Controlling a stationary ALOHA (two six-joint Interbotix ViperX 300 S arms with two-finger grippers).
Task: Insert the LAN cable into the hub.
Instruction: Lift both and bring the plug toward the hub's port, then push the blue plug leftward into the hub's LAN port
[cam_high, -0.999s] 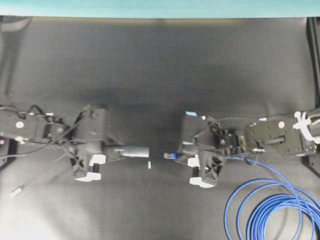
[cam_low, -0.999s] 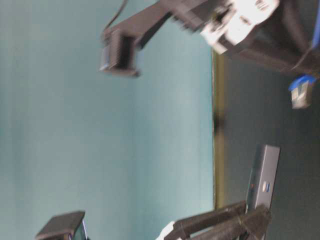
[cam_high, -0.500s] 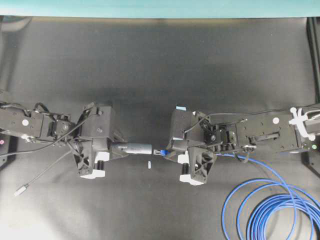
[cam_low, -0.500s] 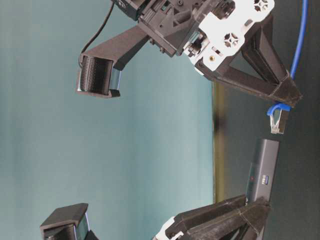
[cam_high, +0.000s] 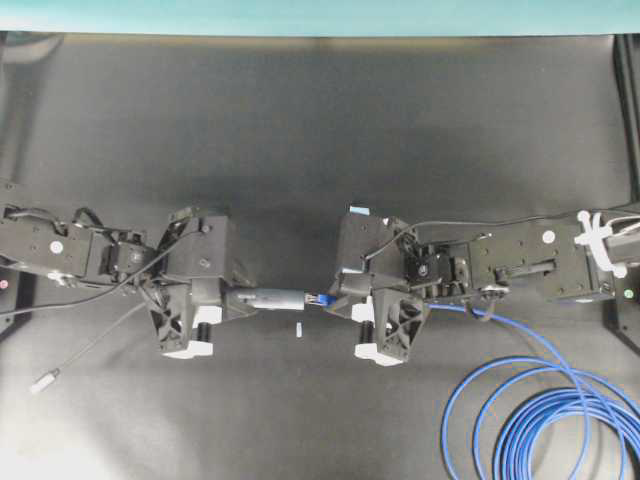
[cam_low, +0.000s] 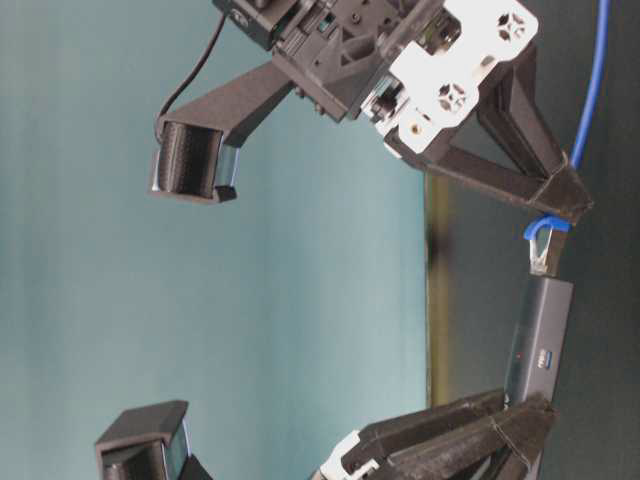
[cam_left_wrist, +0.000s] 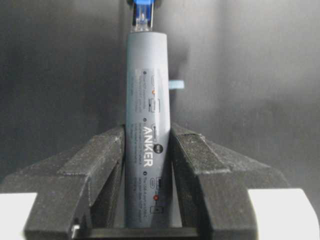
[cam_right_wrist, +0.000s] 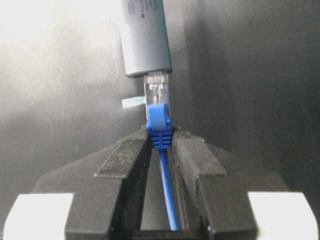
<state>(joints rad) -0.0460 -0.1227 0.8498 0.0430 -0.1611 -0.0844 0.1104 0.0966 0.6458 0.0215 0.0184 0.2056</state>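
Observation:
My left gripper (cam_high: 240, 300) is shut on the hub (cam_high: 272, 298), a slim dark-grey bar held level above the black mat. In the left wrist view the hub (cam_left_wrist: 147, 125) stands clamped between both black fingers (cam_left_wrist: 107, 150). My right gripper (cam_high: 338, 300) is shut on the LAN cable, pinching the blue boot just behind the clear plug (cam_right_wrist: 159, 95). The plug's tip meets the hub's end face (cam_right_wrist: 147, 70); how deep it sits I cannot tell. From the table-level view the plug (cam_low: 548, 252) touches the hub's (cam_low: 540, 345) upper end. The rest of the cable lies coiled (cam_high: 540, 420).
A small white tape mark (cam_high: 298, 329) lies on the mat just below the hub. The hub's thin grey cord trails left to a silver plug (cam_high: 43, 381). The blue coils fill the lower right corner. A teal wall (cam_high: 320, 15) borders the far edge.
Both arms have moved toward each other. The gap between plug and hub has closed, and the plug tip now meets the hub's end.

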